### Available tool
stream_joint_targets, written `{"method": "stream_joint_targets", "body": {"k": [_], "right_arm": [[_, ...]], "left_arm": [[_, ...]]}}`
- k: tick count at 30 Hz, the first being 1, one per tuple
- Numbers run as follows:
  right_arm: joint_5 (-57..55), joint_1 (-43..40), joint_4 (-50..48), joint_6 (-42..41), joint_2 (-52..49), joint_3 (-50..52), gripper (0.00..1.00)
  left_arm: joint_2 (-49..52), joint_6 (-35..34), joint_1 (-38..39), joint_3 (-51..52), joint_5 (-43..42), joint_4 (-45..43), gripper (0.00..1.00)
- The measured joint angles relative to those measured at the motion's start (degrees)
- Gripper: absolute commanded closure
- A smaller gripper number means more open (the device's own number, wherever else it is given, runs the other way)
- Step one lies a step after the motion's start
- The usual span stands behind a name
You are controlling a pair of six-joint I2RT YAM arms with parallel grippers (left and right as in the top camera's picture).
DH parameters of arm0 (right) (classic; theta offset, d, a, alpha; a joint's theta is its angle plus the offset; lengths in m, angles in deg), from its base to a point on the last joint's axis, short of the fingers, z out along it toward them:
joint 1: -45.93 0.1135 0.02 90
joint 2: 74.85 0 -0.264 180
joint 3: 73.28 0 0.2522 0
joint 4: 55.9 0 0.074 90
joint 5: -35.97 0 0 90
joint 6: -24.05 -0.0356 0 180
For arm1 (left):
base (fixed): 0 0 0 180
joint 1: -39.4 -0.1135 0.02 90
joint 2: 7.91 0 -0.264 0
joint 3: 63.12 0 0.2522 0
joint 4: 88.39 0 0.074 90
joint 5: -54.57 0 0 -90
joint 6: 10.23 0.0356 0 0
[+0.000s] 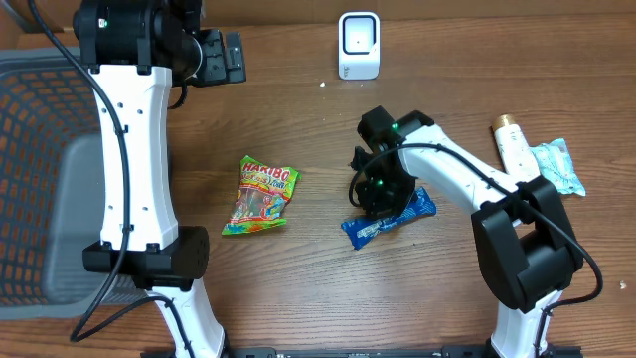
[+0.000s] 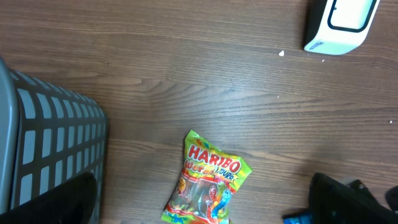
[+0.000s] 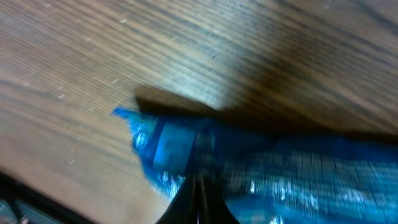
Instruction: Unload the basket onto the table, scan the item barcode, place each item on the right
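1. While a grey basket [image 1: 25, 149] sits at the left edge of the wooden bench [image 1: 318, 298], the left gripper [image 1: 231, 58] hangs near the far edge, jaws wide apart and empty.
2. The right gripper [image 1: 380, 197] is down mid-bench, closed just above a blue packet [image 1: 402, 217] lying there.
3. A Haribo bag [image 1: 260, 195] lies flat to its left, well apart.
4. The white scanner [image 1: 359, 45] stands at the far edge.
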State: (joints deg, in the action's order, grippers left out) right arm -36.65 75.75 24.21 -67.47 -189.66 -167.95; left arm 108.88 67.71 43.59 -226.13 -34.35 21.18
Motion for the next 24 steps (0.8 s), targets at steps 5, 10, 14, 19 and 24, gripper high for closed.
{"method": "stream_joint_targets", "body": {"k": [5, 10, 14, 19, 24], "right_arm": [[-0.31, 0.00, -3.34, -0.24, 0.00, 3.41, 0.92], [-2.38, 0.00, -6.49, -0.42, 0.00, 3.65, 0.91], [-3.91, 0.00, -9.77, -0.42, 0.00, 3.67, 0.91], [-8.57, 0.00, -16.04, -2.47, 0.00, 3.72, 0.91], [-13.90, -0.11, -16.57, -4.55, -0.02, 3.04, 0.87]], "left_arm": [[0.00, 0.00, 0.00, 0.02, 0.00, 0.02, 0.01], [0.00, 0.00, 0.00, 0.00, -0.02, 0.00, 0.00], [0.00, 0.00, 0.00, 0.00, 0.00, 0.00, 0.00], [0.00, 0.00, 0.00, 0.00, 0.00, 0.00, 0.00], [0.00, 0.00, 0.00, 0.00, -0.02, 0.02, 0.00]]}}
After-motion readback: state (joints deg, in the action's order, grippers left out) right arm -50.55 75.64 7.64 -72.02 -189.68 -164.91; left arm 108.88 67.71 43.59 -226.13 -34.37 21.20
